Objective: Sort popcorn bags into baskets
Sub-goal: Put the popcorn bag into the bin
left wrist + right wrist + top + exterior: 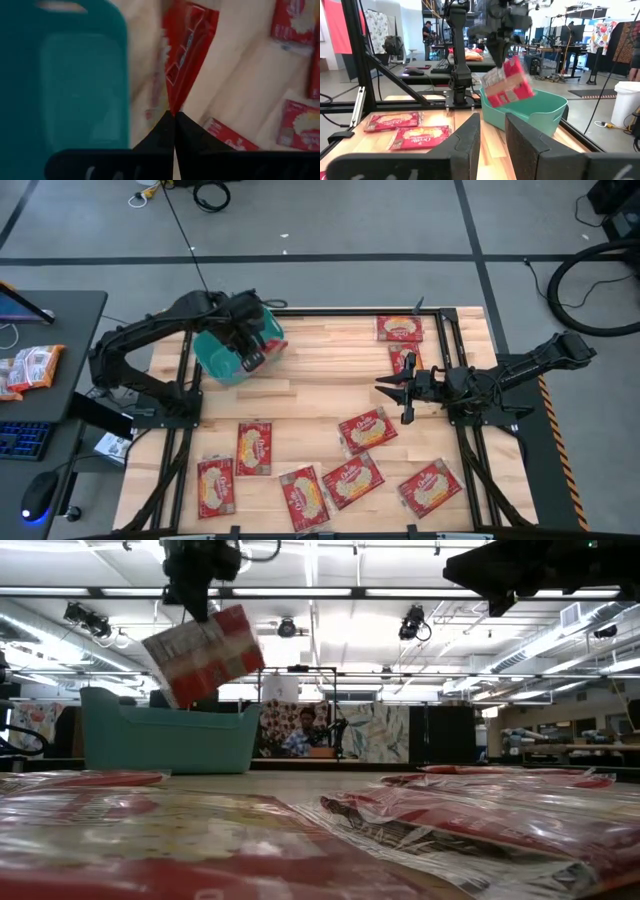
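Popcorn bag [205, 653] pinched in left jaws [174, 117] above teal tub [165, 738].

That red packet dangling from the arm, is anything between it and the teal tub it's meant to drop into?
Nothing visible. The left gripper holds the popcorn bag in the air over the teal tub, whose open top is unobstructed. The right gripper waits open, well away over the table.

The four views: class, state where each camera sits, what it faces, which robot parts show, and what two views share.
High: overhead, facing down; both arms, teal tub.
Low: table height, facing the room; left gripper holding a popcorn bag.
Left wrist: facing down past shut fingers.
Right wrist: facing across the table past open fingers.
Low and right wrist share bag and tub.
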### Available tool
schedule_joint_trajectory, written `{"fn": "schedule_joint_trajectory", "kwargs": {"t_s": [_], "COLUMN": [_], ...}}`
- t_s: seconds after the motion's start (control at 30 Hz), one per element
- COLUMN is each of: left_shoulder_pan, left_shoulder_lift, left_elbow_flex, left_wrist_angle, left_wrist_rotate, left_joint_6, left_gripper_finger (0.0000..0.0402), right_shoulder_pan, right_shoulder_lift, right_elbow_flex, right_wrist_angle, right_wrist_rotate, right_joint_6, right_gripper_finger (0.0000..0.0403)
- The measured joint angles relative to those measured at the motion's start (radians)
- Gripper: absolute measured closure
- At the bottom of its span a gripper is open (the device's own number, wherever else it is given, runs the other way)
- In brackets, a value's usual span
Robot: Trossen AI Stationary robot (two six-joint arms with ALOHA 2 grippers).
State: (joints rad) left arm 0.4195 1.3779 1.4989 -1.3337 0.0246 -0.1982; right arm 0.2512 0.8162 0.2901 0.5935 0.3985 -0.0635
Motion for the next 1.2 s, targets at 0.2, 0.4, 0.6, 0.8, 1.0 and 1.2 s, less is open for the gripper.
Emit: {"fn": "schedule_joint_trajectory", "kwargs": {"t_s": [0.2,0.4,0.6,0.8,1.0,1.2], "left_shoulder_pan": [0.072,0.157,0.243,0.27,0.261,0.23], "left_shoulder_lift": [0.002,0.005,0.051,0.159,0.294,0.376], "left_elbow_flex": [0.043,-0.058,-0.155,-0.172,-0.173,-0.173], "left_wrist_angle": [-0.116,-0.097,-0.045,0.02,0.028,0.038], "left_wrist_rotate": [-0.081,-0.126,-0.156,-0.245,-0.333,-0.485], "left_joint_6": [0.002,0.049,0.091,0.133,0.146,0.159], "left_gripper_finger": [0.0399,0.04,0.04,0.04,0.0399,0.0398], "right_shoulder_pan": [-0.001,-0.012,-0.016,-0.023,-0.023,-0.023], "right_shoulder_lift": [0.0,0.0,0.0,0.0,0.0,0.0], "right_elbow_flex": [0.0,0.0,0.0,0.0,0.0,0.0], "right_wrist_angle": [0.007,0.006,0.009,0.016,0.015,0.004], "right_wrist_rotate": [0.0,-0.004,-0.006,-0.007,-0.007,-0.007], "right_joint_6": [0.0,0.004,0.007,0.008,0.011,0.01], "right_gripper_finger": [0.0307,0.0307,0.0307,0.0307,0.0307,0.0307]}}
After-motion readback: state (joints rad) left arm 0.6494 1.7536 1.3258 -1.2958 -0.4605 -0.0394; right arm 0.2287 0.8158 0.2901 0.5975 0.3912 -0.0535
